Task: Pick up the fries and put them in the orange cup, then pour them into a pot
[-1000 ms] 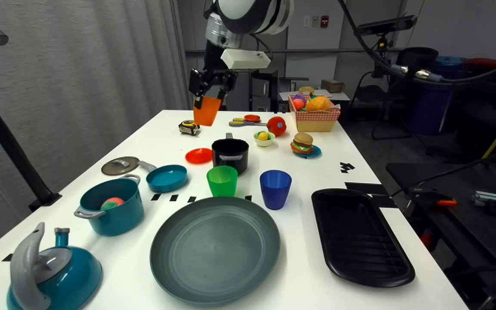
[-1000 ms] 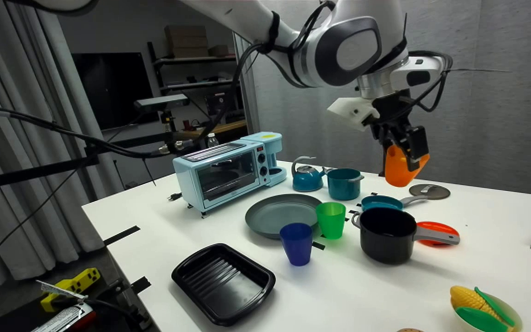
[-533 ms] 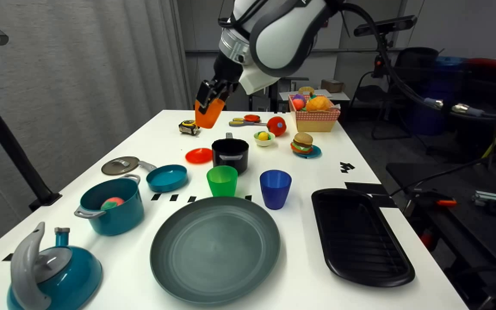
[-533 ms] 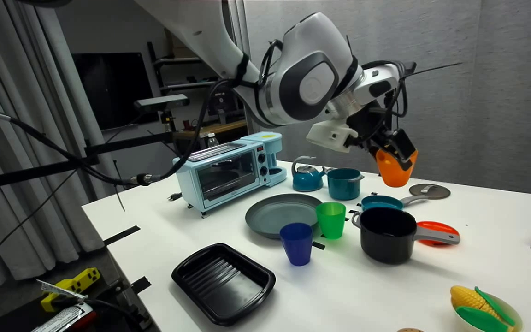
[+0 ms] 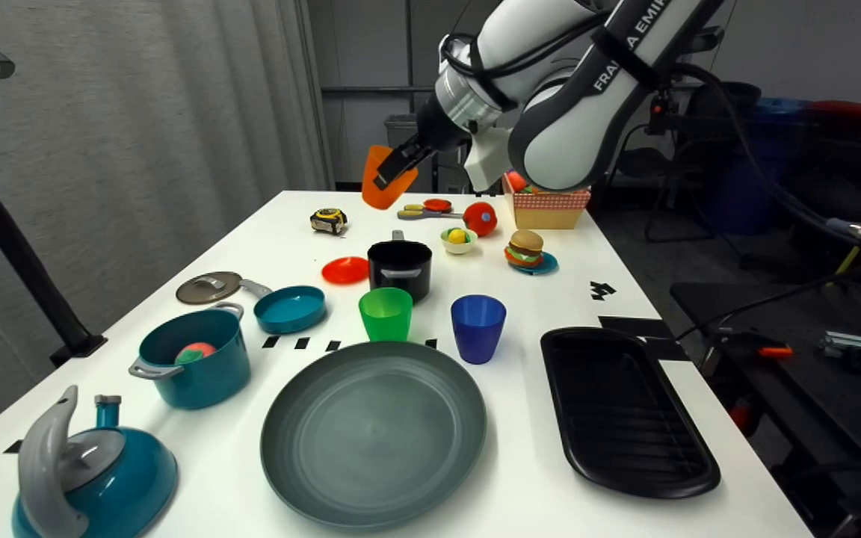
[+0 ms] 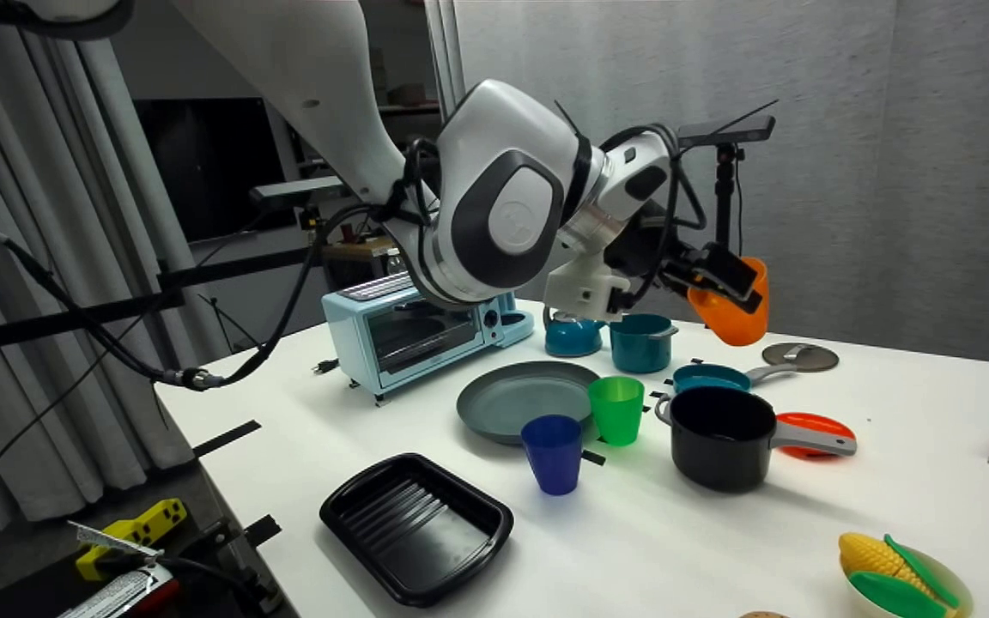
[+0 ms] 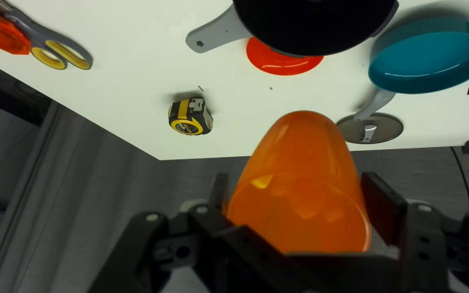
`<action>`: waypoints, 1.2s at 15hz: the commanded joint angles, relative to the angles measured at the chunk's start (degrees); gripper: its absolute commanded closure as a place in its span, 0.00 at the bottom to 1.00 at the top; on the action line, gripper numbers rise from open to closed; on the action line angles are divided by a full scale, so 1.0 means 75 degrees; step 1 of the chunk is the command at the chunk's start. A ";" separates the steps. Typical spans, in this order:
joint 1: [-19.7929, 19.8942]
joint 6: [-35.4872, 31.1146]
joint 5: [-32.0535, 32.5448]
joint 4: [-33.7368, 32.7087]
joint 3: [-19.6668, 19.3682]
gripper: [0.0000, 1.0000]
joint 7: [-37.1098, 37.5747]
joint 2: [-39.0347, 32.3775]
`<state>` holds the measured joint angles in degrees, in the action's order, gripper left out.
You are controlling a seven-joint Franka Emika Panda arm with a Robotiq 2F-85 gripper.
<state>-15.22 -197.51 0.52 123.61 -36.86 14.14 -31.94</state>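
1. Up above the white table (image 5: 522, 426), the gripper (image 7: 295, 191) is clamped around the orange cup (image 7: 301, 162), hugging it from both sides.
2. Cup's tilted, mouth turned back toward the gripper, so the wrist view gets a peek inside.
3. There's a small yellow patch (image 7: 261, 181) near the rim in that view, but honestly can't tell if it's the fries or just a glint.
4. Down on the table: black saucepan (image 6: 718, 455), upright, covering part of a red plate (image 7: 281, 64) as the wrist view sees it.
5. Green cup (image 5: 386, 314) and blue cup (image 5: 478, 329) both stand upright near the big grey plate (image 5: 373, 433).
6. Teal pot (image 5: 206, 381) is sitting between the teal kettle (image 5: 131, 478) and the teal skillet (image 5: 292, 310) in an exterior view, with some red-and-green toy thing (image 5: 196, 351) in it.
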 commanded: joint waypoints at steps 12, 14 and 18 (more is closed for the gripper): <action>-0.0837 -0.0899 -0.2668 -0.1095 -0.0580 0.44 -0.0308 -0.2224; -0.0833 -0.0887 -0.2839 -0.1511 -0.0690 0.44 -0.0300 -0.2592; -0.0853 -0.0899 -0.3160 -0.2236 -0.0940 0.44 -0.0345 -0.3314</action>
<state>-21.35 -204.78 -20.24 112.84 -41.64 11.11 -50.86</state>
